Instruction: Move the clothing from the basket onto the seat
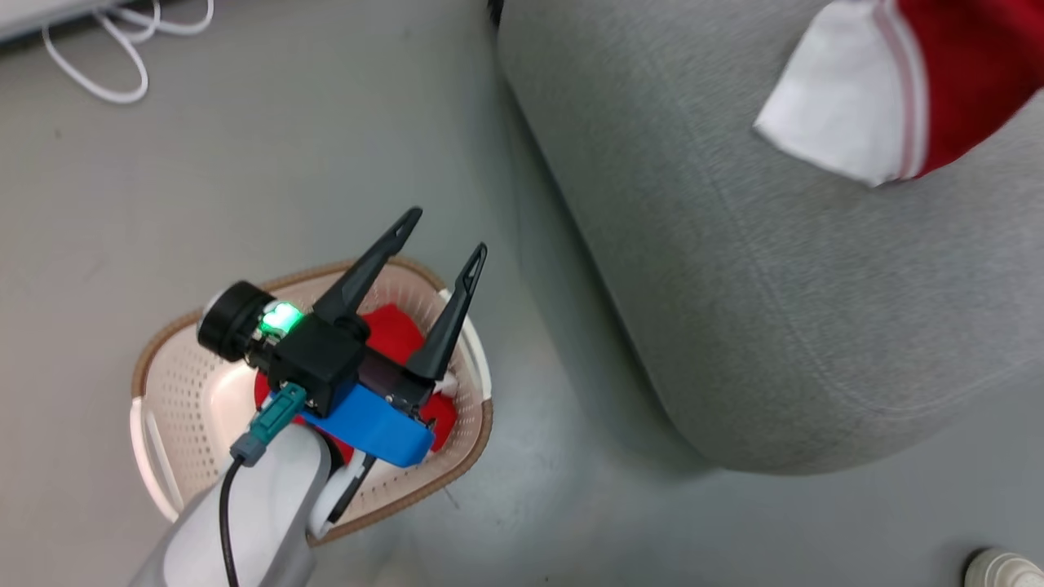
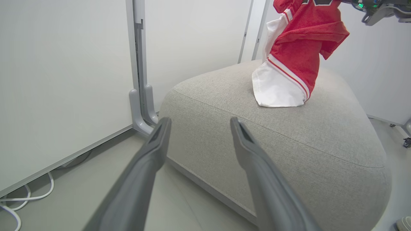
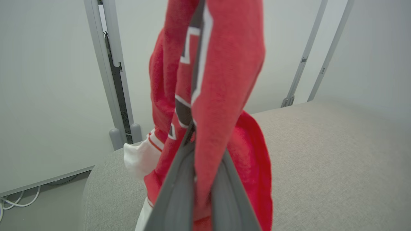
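Clothing (image 2: 298, 48), seen in two places. A red garment (image 3: 224, 80) with white trim and black-and-white lettering hangs from the right gripper (image 3: 196, 144). The gripper's two fingers are pressed together on a fold of the cloth. The garment's white lower end (image 2: 276, 93) touches the top of the sofa (image 2: 289, 150), near the edge that faces the wall panels (image 2: 64, 80). The rest of it hangs upright above that spot.

More red cloth (image 1: 395, 330) lies inside the basket (image 1: 179, 379). The basket stands on the grey floor (image 1: 245, 179) near the sofa's rounded corner, with a strip of floor between them.

The left gripper (image 1: 449, 230) hovers over the basket's sofa-side rim, its fingers spread apart and holding nothing. In the left wrist view these fingers point toward the sofa's side wall.

The gripper body and the pale forearm (image 1: 245, 505) cover much of the basket's inside, so the number of pieces lying there cannot be told; it may be one crumpled item or several.

A white cable (image 1: 122, 81) loops on the floor along the base of the wall panels.
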